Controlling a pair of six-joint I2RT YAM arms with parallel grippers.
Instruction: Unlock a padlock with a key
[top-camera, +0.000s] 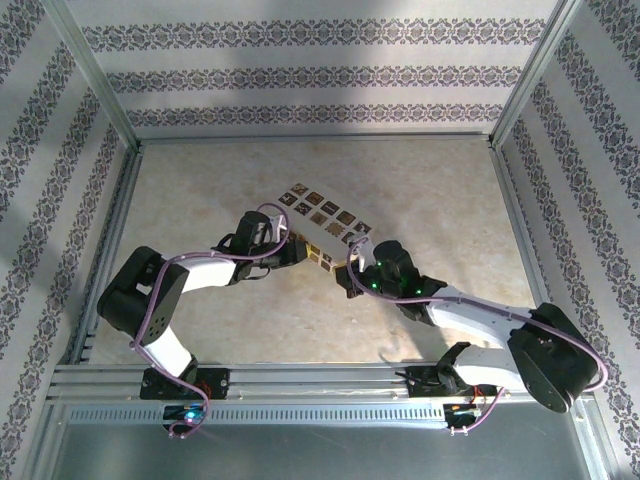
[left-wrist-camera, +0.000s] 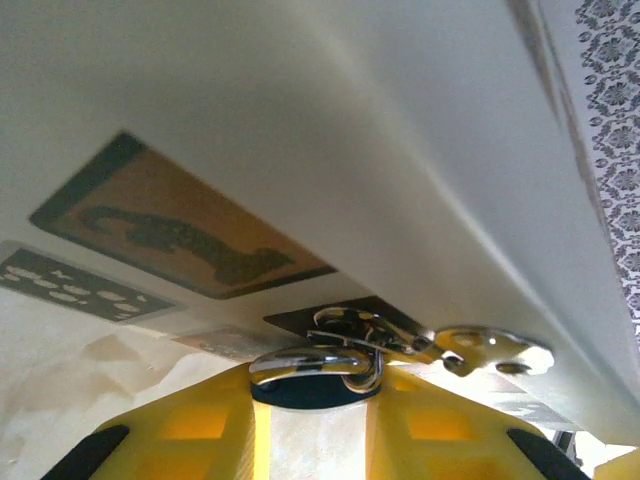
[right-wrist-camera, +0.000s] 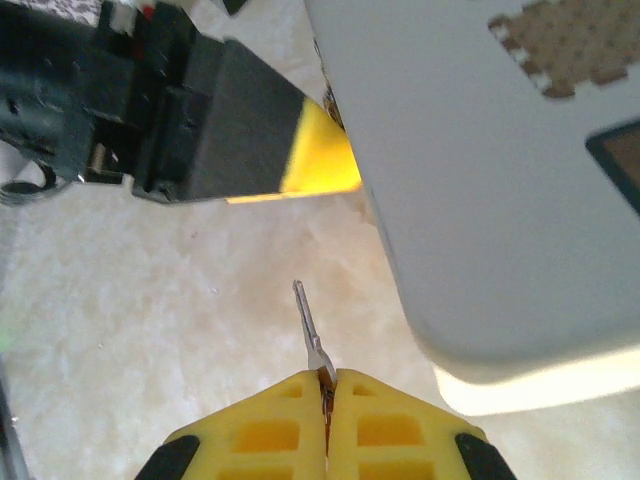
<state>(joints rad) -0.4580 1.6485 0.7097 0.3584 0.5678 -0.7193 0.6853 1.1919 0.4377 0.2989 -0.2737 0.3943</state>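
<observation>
Black-and-white arms (top-camera: 470, 315), purple cables (top-camera: 152, 305), yellow jaws, perhaps green wrist lights (top-camera: 376, 287).

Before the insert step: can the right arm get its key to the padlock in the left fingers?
Probably yes. The key, pinched in the right fingers, points toward the left fingers holding the padlock, open table between; the cream box sits aside.

Both arms fold with elbows pushed outward and forearms angled inward, so the wrists nearly meet ahead of the bases. The left hand (top-camera: 288, 250) clamps its yellow fingers (left-wrist-camera: 200, 425) on the padlock (left-wrist-camera: 318, 368). The right hand (top-camera: 352, 265) pinches the key (right-wrist-camera: 309, 325), its fingers pressed together.
</observation>
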